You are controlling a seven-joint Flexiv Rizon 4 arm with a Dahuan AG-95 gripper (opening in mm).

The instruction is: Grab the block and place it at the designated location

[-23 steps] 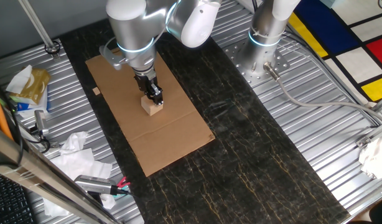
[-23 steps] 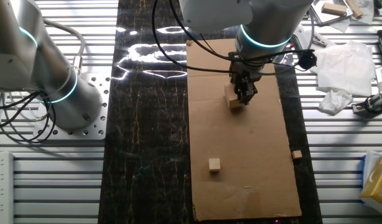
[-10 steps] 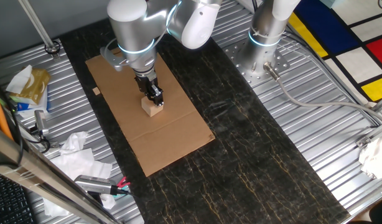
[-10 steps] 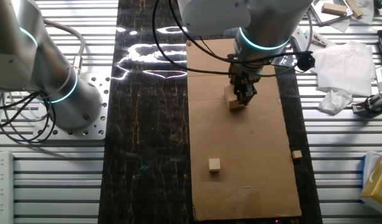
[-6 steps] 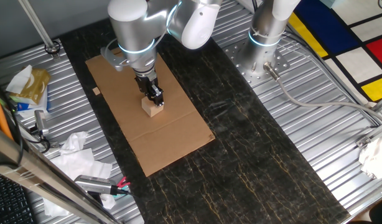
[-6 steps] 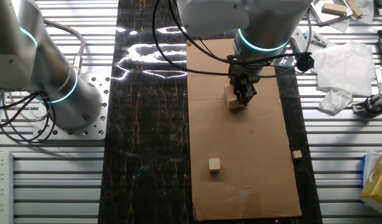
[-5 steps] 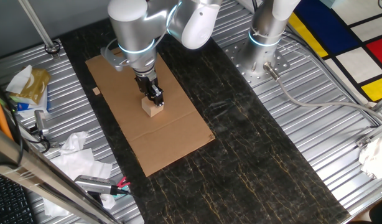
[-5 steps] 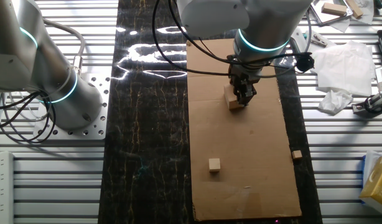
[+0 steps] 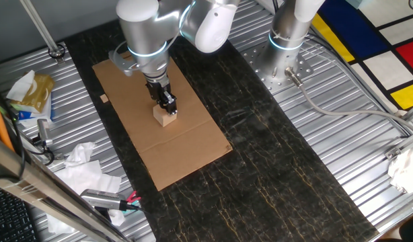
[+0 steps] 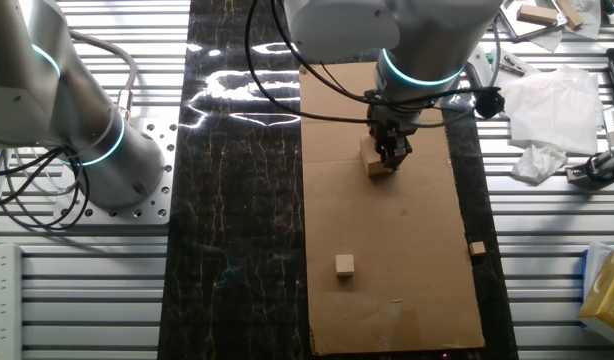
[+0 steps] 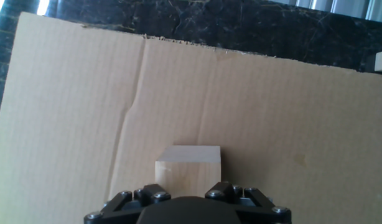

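Squarely upright, the block (image 11: 188, 168) sits flat on the cardboard (image 11: 290, 118).

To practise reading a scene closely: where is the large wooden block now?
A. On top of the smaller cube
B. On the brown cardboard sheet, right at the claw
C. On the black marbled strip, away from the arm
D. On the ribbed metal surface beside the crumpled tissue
B: the block sits on the cardboard sheet with the claw down at it; the smaller cube lies apart.
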